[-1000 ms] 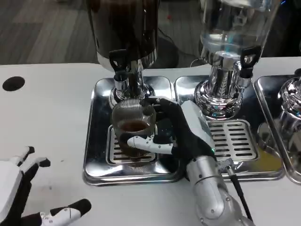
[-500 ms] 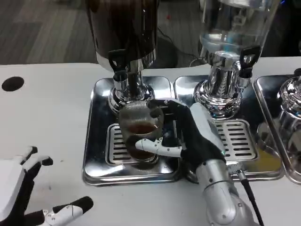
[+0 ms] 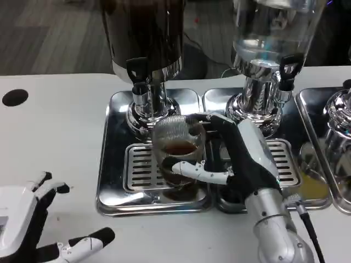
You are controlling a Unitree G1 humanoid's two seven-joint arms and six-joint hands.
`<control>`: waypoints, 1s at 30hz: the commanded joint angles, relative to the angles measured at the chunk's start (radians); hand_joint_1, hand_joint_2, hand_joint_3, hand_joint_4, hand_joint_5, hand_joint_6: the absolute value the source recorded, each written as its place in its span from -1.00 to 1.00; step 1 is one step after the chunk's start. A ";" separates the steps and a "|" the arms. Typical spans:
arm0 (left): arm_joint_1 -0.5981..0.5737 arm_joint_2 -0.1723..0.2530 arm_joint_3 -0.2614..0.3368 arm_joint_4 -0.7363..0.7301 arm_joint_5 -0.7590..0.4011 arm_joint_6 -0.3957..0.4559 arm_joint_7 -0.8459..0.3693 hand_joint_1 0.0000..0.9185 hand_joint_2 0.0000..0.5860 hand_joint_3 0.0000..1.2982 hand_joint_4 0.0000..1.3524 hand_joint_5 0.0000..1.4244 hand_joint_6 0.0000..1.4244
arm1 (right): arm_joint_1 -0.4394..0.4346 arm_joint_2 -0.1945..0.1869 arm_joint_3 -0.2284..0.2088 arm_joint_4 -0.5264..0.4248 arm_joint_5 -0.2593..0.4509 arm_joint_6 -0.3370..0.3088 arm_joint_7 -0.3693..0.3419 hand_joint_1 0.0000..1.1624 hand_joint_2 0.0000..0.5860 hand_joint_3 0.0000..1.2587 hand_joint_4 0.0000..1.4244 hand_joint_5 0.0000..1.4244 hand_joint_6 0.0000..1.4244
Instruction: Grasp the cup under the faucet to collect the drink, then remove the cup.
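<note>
Cup (image 3: pixel 179 150), clear and ribbed with brown drink in its lower part, sits at the centre of the frame, grasped by the right hand (image 3: pixel 241 159): white-and-black fingers (image 3: pixel 203 174) wrap across its front and others curl round its far side. It hangs over the slotted grate of the left drip tray (image 3: pixel 112 164), near that tray's right edge and just below and to the right of the faucet (image 3: pixel 138 74) of the dark drink dispenser (image 3: pixel 145 38), no longer directly under the spout.

Around it: the dispenser's chrome base stands right behind the cup at upper centre. To the right, a second dispenser with a clear tank (image 3: pixel 269 33) stands on its own drip tray (image 3: pixel 285 164), whose raised edge meets the left tray's just beside the cup and under the palm. A third chrome base (image 3: pixel 337 137) and tray show at the right edge of the frame. A black round hole (image 3: pixel 15 97) marks the white table (image 3: pixel 49 137) at the left edge. The left hand (image 3: pixel 27 224) rests at the lower left corner, fingers spread and released, holding nothing.

Compared with half a second ago, cup and right hand have shifted right and slightly down in the frame, away from the faucet, and the forearm has swung further to the right. The left hand has sunk a little lower.
</note>
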 commanded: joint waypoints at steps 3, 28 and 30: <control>-0.014 0.003 -0.029 0.014 0.032 0.015 -0.011 -1.00 -0.71 -0.54 -0.81 -0.71 -0.32 | 0.040 -0.031 -0.024 -0.106 0.022 -0.050 0.025 0.21 -0.60 -0.28 -0.31 -0.38 -0.69; -0.033 -0.009 -0.121 0.019 0.092 0.062 -0.019 -1.00 -0.71 -0.54 -0.81 -0.71 -0.32 | 0.339 -0.198 -0.176 -0.339 0.147 -0.212 0.146 0.22 -0.61 -0.26 -0.30 -0.37 -0.69; -0.034 -0.011 -0.130 0.015 0.099 0.066 -0.023 -1.00 -0.71 -0.54 -0.81 -0.71 -0.32 | 0.353 -0.209 -0.197 -0.335 0.161 -0.235 0.154 0.22 -0.61 -0.26 -0.30 -0.37 -0.69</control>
